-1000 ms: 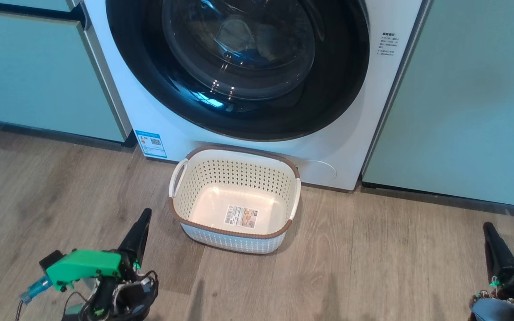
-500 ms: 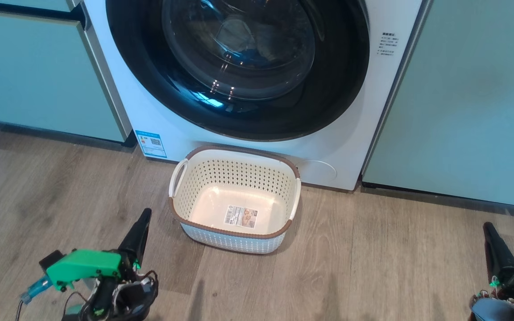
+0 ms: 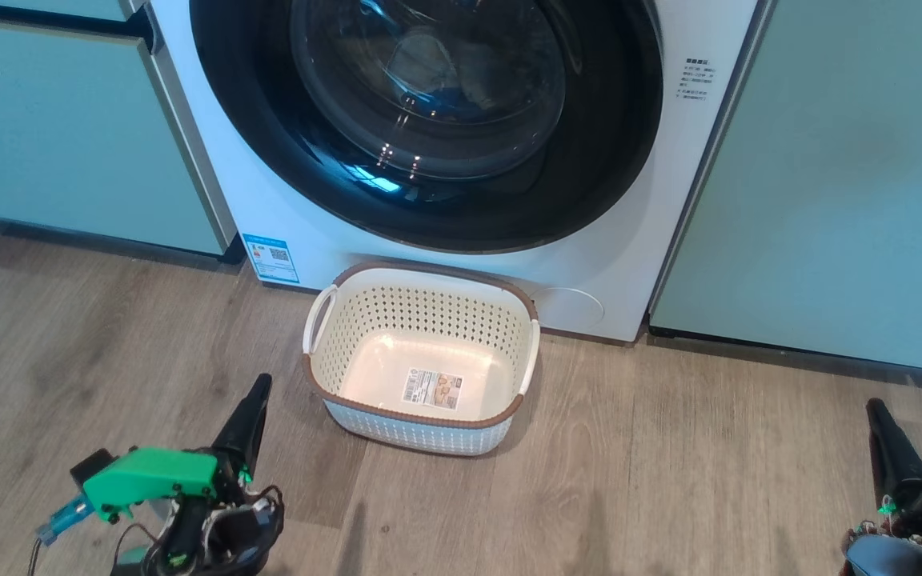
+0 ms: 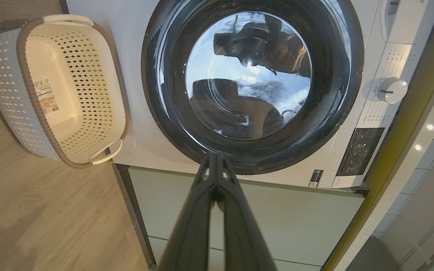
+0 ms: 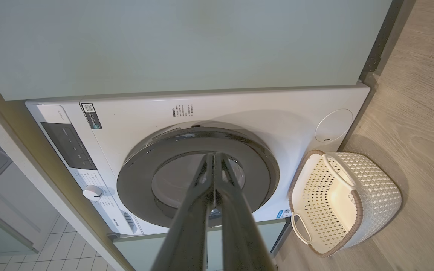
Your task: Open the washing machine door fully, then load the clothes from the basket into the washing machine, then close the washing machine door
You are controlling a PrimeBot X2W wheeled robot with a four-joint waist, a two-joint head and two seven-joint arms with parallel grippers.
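The washing machine (image 3: pixel 629 240) is standing between pale-green cabinets (image 3: pixel 845 176), and the washing machine door (image 3: pixel 269 160) is sitting shut, flush against its white front. Behind the glass something pale with a bit of blue is showing dimly; I cannot tell what it is. The basket (image 3: pixel 421 436) is resting on the wooden floor (image 3: pixel 669 480) at the foot of the washing machine, right below the door, its back rim just beside the front panel, with a label showing on its bottom. Out in front of the washing machine, the left gripper (image 4: pixel 215 155) is hovering off toward the blue sticker (image 3: pixel 270 258) corner, fingers pressing together on nothing. The right gripper (image 5: pixel 214 156) is hanging off the opposite side, fingers likewise together and holding nothing.
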